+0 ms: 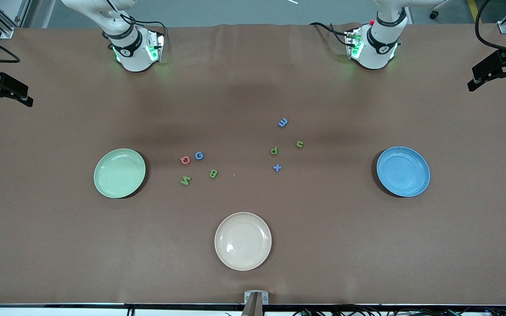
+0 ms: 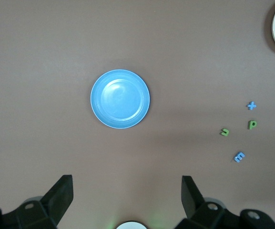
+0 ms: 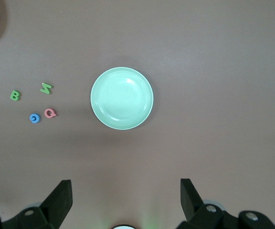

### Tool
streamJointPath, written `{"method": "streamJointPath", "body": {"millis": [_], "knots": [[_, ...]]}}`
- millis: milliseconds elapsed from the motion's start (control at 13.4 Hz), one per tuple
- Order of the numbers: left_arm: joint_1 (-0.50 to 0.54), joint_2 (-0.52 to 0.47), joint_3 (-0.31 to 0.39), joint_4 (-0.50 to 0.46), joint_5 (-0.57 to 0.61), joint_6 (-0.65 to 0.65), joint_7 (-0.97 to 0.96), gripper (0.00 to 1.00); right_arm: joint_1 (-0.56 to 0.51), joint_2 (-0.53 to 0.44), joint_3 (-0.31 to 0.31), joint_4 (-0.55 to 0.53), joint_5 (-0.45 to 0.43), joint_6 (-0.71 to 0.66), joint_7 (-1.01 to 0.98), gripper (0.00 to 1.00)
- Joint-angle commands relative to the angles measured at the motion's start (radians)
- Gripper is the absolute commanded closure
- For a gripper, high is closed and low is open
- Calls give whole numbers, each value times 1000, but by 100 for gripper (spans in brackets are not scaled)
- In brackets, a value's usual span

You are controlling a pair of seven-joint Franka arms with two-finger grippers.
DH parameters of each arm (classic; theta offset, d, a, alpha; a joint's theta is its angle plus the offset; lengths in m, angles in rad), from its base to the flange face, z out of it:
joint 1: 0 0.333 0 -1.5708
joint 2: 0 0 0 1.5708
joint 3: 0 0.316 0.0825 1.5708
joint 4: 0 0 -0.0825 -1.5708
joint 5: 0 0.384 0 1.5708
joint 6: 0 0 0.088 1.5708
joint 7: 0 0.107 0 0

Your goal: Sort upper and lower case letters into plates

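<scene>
Your biggest risk is the letters themselves: they are tiny and chunky, so a slightly off-centre pinch may flick one away or nudge a neighbour, especially the red Q (image 1: 185, 160) and blue G (image 1: 199, 155), which lie almost touching. You could also drop a letter in the cream plate (image 1: 243, 241), which sits nearest the front camera and is no target.

The capitals, with green B (image 1: 213, 174) and green N (image 1: 186, 180), cluster near the pale green plate (image 1: 119, 173). The blue m (image 1: 283, 122), green s (image 1: 299, 144), green p (image 1: 274, 151) and blue t (image 1: 277, 167) are scattered toward the blue plate (image 1: 403, 171).

Your left claw (image 2: 127, 191) hangs released over the blue plate; your right claw (image 3: 126, 193) hangs released over the green one. Both plates are empty on the desk (image 1: 59, 245).
</scene>
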Motion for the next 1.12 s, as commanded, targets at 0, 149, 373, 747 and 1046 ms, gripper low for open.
{"method": "streamJointPath", "body": {"millis": [0,149,373,747,1046], "knots": [[-2,-4,-1,12,21,-6,-9,0,-1,-7,2,-12,-8,14,9,0],[-2,-3,-3,12,12,-6,-13,0,-4,-7,-1,-14,0,11,11,0],[-20,11,-9,1,3,-7,-87,0,-5,-7,-2,-14,3,9,14,0],[-59,69,-200,-130,0,63,-323,0,-5,-3,-4,-2,17,3,20,0],[-57,83,-398,-400,-4,441,-654,0,-10,11,-4,9,17,14,18,0]]}}
